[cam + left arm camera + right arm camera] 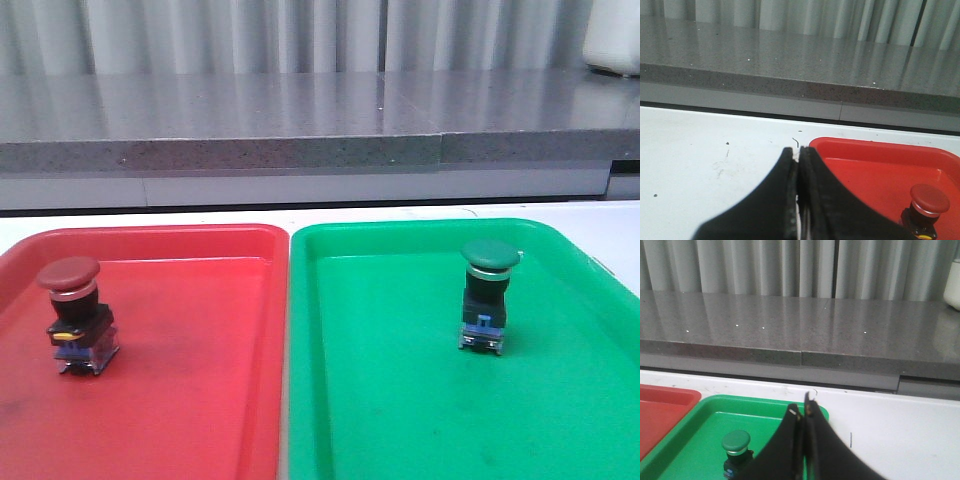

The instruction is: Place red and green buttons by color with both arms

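Observation:
The red button [72, 312] stands upright in the red tray [180, 240], at its left side. It also shows in the left wrist view [929, 202]. The green button [487, 292] stands upright in the green tray [400, 232], right of its middle. It also shows in the right wrist view [735, 447]. My left gripper [798, 152] is shut and empty, over the white table just left of the red tray [875, 150]. My right gripper [802, 407] is shut and empty, over the far right corner of the green tray [715, 407]. Neither gripper shows in the front view.
The two trays sit side by side on a white table [100, 220]. A grey stone ledge [300, 130] runs along the back, with a pleated curtain behind it. A white object [612, 40] stands on the ledge at far right.

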